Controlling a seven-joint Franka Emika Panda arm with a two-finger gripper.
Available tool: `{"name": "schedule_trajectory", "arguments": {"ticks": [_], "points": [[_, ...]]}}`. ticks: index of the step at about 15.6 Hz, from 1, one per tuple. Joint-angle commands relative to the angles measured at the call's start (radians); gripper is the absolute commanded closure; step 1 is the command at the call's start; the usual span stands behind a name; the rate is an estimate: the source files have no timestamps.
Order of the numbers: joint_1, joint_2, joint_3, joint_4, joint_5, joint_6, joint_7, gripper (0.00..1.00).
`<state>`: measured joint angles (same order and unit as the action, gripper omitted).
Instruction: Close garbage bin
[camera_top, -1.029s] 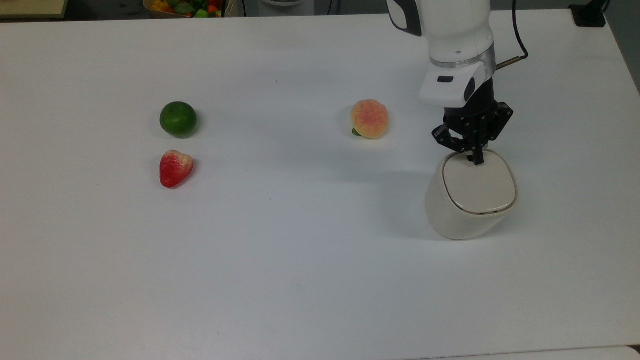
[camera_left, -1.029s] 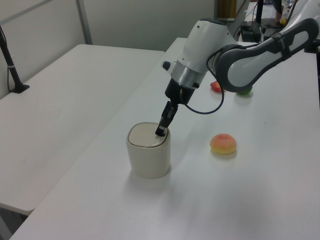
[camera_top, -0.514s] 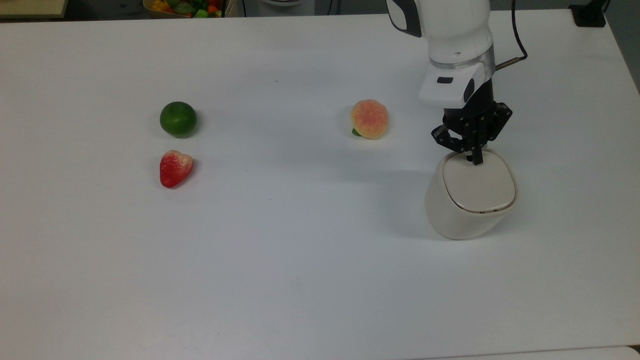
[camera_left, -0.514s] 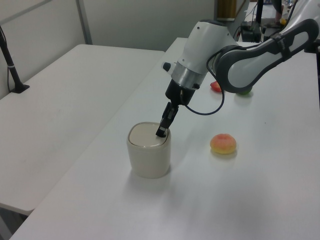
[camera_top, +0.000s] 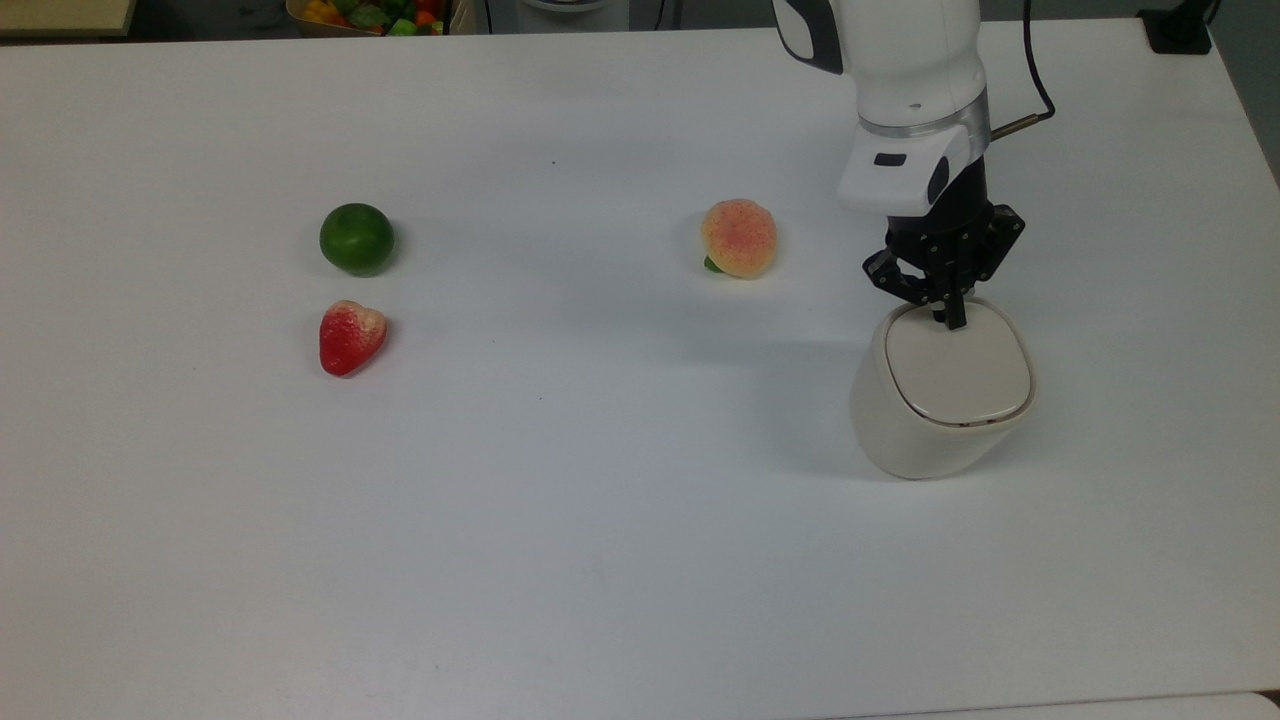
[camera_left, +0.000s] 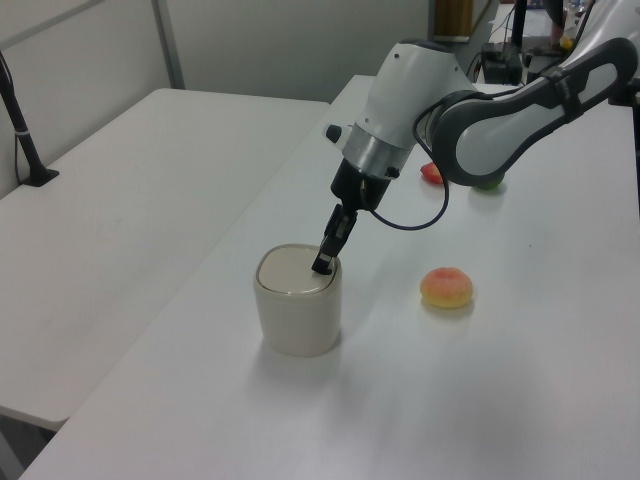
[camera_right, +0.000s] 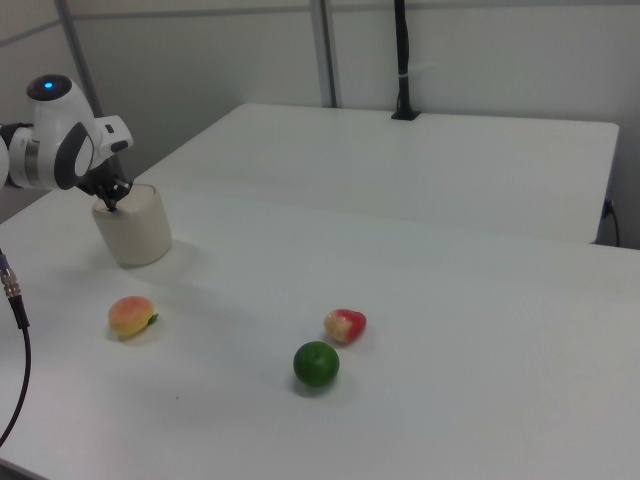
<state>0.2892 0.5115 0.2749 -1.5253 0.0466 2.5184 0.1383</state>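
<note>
Your black two-finger pincer (camera_top: 950, 318) (camera_left: 322, 266) (camera_right: 108, 205) points down at the small cream-white plastic garbage bin (camera_top: 925, 425) (camera_left: 297, 318) (camera_right: 137, 232), its tip touching the flat rounded-square lid (camera_top: 960, 370) (camera_left: 290, 269) at the edge nearest the arm. The fingers look drawn together into one narrow point, clamped on nothing. The lid lies flat in the bin's rim, so the bin reads as closed.

You can place everything from that bin, which stands upright on the white desk (camera_top: 600, 500) (camera_left: 480, 400) (camera_right: 450, 400). In the top view, the pink-and-yellow peach (camera_top: 739, 237) (camera_left: 446, 288) (camera_right: 131, 317) lies near the bin, to the top view's left of it and a little higher. Well apart from the bin, far toward the top view's left, the round green lime (camera_top: 357, 238) (camera_right: 316, 364) sits with the red strawberry (camera_top: 350, 336) (camera_right: 345, 325) just below it, the two close but apart. In the left view the peach is to the bin's right, and in the right view it lies below the bin.

The white arm (camera_top: 905, 90) (camera_left: 480, 110) (camera_right: 55, 140) rises from the pincer toward the top view's upper edge.
</note>
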Motion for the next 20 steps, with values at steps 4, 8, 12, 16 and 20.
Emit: {"name": "schedule_trajectory", "arguments": {"ticks": [4,8,12,16,20], "points": [[-0.051,-0.116,0.013,-0.026,0.038,-0.171,0.017,1.0],[-0.088,-0.223,0.009,-0.023,0.065,-0.37,0.014,1.0],[-0.117,-0.349,-0.034,-0.023,0.128,-0.628,0.012,0.96],[-0.119,-0.467,-0.117,-0.022,0.121,-0.861,0.006,0.96],[-0.117,-0.519,-0.206,-0.027,0.11,-0.964,0.001,0.96]]}}
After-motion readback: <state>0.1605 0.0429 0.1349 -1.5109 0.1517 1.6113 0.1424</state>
